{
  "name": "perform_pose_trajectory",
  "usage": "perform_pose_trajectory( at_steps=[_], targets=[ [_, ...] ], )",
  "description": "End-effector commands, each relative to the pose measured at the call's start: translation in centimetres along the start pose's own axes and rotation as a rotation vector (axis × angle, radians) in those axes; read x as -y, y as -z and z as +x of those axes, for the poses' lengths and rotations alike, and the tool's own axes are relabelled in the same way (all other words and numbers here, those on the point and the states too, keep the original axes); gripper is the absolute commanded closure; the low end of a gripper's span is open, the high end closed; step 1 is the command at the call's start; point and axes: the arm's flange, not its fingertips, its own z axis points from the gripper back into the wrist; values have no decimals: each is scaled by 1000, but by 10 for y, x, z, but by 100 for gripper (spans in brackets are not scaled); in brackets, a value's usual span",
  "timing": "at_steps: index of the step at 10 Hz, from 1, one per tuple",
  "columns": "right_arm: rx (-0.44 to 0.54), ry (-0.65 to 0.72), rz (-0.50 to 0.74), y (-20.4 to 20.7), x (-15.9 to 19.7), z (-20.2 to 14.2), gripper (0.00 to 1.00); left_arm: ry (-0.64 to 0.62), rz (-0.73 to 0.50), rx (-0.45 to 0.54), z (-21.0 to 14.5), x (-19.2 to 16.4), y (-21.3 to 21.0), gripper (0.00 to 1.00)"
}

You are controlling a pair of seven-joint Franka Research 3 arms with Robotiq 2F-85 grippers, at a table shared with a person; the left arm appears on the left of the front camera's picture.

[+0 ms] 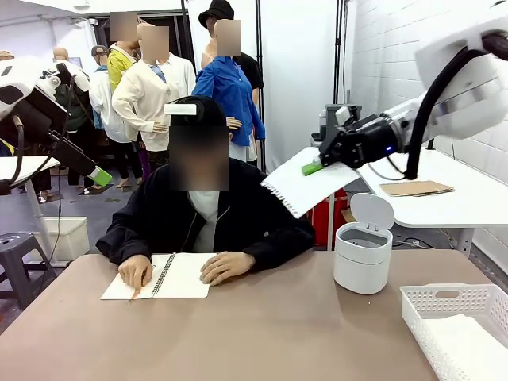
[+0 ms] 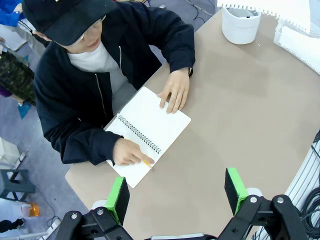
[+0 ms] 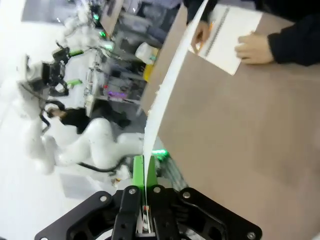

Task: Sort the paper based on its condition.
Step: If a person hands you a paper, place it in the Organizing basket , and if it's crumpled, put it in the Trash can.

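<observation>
Looks like a robotics lab or test space to me, not anyone's home. Bare white painted brick wall [image 1: 429,48] on my right, a plain white worktop [image 1: 484,202] along it, grey floor [image 1: 79,202], a plastic stool [image 1: 16,258], a white crate [image 1: 67,236], and loose black cables [image 2: 312,210] hanging beside my brown worktop [image 1: 238,333].
</observation>
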Motion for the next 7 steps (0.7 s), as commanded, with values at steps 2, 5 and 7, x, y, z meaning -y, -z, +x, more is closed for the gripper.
perform_pose_trajectory(
  at_steps=[2, 5, 7],
  targets=[
    [-40, -149, -134, -46, -5, -14, 100, -2, 7, -9, -1, 1, 0, 0],
    [-18, -201, -386, -86, 6, -44, 100, -2, 7, -9, -1, 1, 0, 0],
    [13, -206, -521, -107, 25, -72, 100, -2, 7, -9, -1, 1, 0, 0]
  ],
)
